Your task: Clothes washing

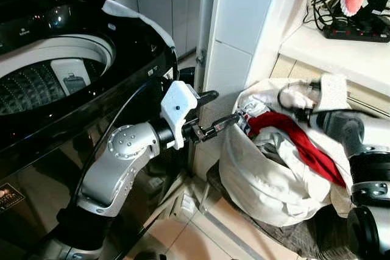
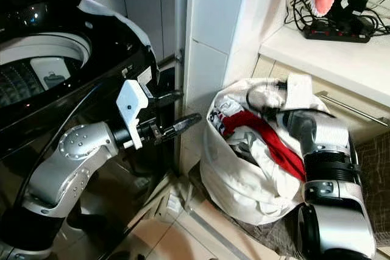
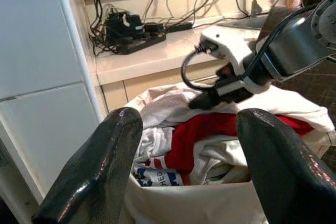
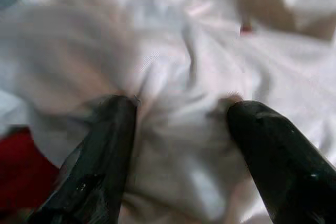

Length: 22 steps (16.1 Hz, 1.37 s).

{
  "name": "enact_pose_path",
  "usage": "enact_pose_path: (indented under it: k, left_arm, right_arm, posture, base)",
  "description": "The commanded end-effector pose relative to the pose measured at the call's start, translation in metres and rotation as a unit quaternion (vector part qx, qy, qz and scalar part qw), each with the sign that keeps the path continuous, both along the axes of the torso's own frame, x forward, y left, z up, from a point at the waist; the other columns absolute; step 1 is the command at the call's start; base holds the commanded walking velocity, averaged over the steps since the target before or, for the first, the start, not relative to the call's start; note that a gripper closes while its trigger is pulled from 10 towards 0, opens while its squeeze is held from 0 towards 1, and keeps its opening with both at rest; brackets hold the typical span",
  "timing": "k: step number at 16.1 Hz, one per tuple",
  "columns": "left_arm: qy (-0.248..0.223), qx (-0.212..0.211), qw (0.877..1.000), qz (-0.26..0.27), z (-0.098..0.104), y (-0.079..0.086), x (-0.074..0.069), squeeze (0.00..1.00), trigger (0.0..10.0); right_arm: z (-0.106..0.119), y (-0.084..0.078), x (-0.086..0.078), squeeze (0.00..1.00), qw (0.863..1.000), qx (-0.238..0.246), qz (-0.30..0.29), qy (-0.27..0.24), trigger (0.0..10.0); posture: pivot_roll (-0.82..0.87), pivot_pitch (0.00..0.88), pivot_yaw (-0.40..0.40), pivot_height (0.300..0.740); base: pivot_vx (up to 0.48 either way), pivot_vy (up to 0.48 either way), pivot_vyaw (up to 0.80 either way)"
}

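A: How do the jaws stand?

B: Both are spread. The right gripper (image 4: 178, 129) has its fingers apart and pressed down into white cloth (image 4: 173, 51) at the top of the laundry bag (image 1: 256, 193), with nothing pinched between them yet. The left gripper (image 1: 222, 123) hangs parted too, just beside the bag's near rim and holding nothing.

A: So what makes this grab go well?

B: I'd push the right fingers deeper, then close on one thick fold; a thin pinch may slip. The red garment (image 1: 298, 141) lies draped across the pile just beside them and could drag along.

A: And farther off?

B: The washing machine (image 1: 55, 71) stands open at the robot's left, its drum bare, well apart from the bag. The lift has to clear the bag's rim and the white pillar (image 1: 237, 28) between them.
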<state>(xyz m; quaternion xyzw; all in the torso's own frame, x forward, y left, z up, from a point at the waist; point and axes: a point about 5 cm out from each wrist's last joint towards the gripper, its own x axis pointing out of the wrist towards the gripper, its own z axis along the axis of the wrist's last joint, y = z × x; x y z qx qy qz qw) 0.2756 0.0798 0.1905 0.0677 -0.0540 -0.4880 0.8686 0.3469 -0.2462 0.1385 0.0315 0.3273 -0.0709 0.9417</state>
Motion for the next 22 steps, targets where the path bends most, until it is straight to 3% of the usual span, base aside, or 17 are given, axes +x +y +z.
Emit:
enact_pose_path:
  k: [1, 2, 3, 4, 5, 12, 22]
  left_arm:
    - [0.002, 0.006, 1.0, -0.012, 0.001, -0.002, -0.004, 0.0, 10.0]
    - [0.004, 0.009, 1.0, -0.014, 0.002, -0.001, -0.005, 0.0, 10.0]
    - [0.005, 0.013, 1.0, -0.018, 0.002, -0.001, -0.006, 0.0, 10.0]
    - [0.006, 0.015, 1.0, -0.021, 0.001, -0.001, -0.006, 0.0, 10.0]
    - [0.008, 0.014, 1.0, -0.026, 0.001, -0.001, -0.007, 0.0, 10.0]
    - [0.028, 0.008, 0.997, -0.072, 0.0, -0.004, -0.019, 0.0, 10.0]
    - [0.025, 0.013, 0.998, -0.053, -0.003, -0.001, -0.016, 0.0, 10.0]
  right_arm:
    - [0.002, -0.002, 0.001, 0.0, 1.0, 0.013, -0.007, 0.015, 10.0]
    - [0.001, -0.001, 0.001, 0.0, 1.0, 0.023, -0.01, 0.02, 10.0]
    - [0.0, -0.001, 0.001, 0.0, 0.999, 0.032, -0.015, 0.021, 7.8]
    - [-0.001, -0.001, 0.001, 0.0, 0.999, 0.038, -0.017, 0.021, 2.8]
    - [-0.001, -0.001, 0.002, 0.0, 0.999, 0.039, -0.017, 0.021, 0.0]
    - [0.0, 0.0, 0.002, 0.0, 0.998, 0.05, -0.015, 0.021, 0.0]
    - [0.008, 0.003, 0.004, 0.0, 0.999, 0.054, -0.006, 0.0, 0.0]
  posture:
    - [-0.02, 0.0, -0.038, 0.74]
    - [-0.02, 0.0, -0.038, 0.74]
    - [-0.02, 0.0, -0.037, 0.74]
    - [-0.02, 0.0, -0.035, 0.74]
    - [-0.02, 0.0, -0.032, 0.74]
    - [-0.02, 0.0, -0.025, 0.74]
    - [-0.03, 0.0, -0.022, 0.74]
  base:
    - [0.0, 0.0, 0.0]
    - [0.0, 0.0, 0.0]
    - [0.0, 0.0, 0.0]
    - [0.0, 0.0, 0.0]
    - [0.0, 0.0, 0.0]
    - [0.0, 0.0, 0.0]
    - [0.0, 0.0, 0.0]
